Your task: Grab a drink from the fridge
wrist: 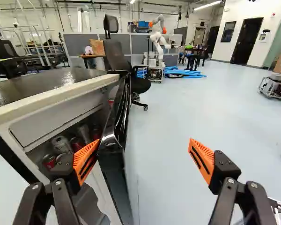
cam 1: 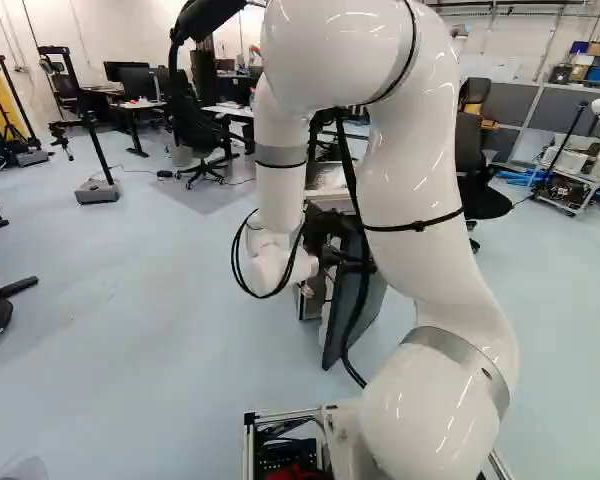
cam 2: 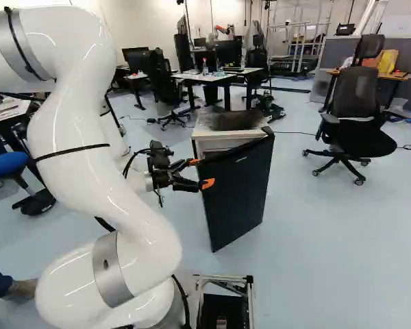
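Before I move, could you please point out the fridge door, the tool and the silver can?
Fridge door (cam 2: 238,195), right base view, broad dark face.
Tool (wrist: 144,140), wrist view, midway between open fingertips.
Silver can (wrist: 61,145), wrist view, its body.

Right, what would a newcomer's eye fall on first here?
Probably the big white arm, rising through both base views. Next, the black door standing open on the low fridge, with cans inside it in the wrist view. Then the bright orange pads of the end effector, spread wide with the door's edge between them, much nearer one pad than the other.
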You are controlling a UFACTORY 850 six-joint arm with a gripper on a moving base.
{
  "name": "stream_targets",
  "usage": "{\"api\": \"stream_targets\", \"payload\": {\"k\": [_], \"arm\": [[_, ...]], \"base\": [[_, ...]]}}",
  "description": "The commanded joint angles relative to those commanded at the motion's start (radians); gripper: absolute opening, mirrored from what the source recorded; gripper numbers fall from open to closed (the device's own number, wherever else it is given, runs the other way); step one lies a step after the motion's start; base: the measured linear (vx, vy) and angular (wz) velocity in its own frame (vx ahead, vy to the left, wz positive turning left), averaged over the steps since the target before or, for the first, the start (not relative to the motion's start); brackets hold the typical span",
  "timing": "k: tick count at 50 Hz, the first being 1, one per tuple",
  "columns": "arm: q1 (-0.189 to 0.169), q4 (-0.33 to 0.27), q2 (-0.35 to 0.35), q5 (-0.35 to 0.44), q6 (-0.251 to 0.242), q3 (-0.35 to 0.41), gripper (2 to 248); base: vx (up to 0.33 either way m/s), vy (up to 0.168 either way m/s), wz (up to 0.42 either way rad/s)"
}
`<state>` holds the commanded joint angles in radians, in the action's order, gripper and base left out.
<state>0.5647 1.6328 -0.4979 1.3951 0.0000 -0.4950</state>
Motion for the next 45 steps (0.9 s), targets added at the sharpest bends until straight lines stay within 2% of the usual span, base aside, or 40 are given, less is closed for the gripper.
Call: {"api": "stream_targets", "payload": {"k": [22,45], "arm": [[0.017,0.048,0.016,0.023,0.000,0.045,247],[0.005,0.098,0.024,0.023,0.000,0.076,247]], "base": [[0.000,0.000,0.000],[0.000,0.000,0.000]]}}
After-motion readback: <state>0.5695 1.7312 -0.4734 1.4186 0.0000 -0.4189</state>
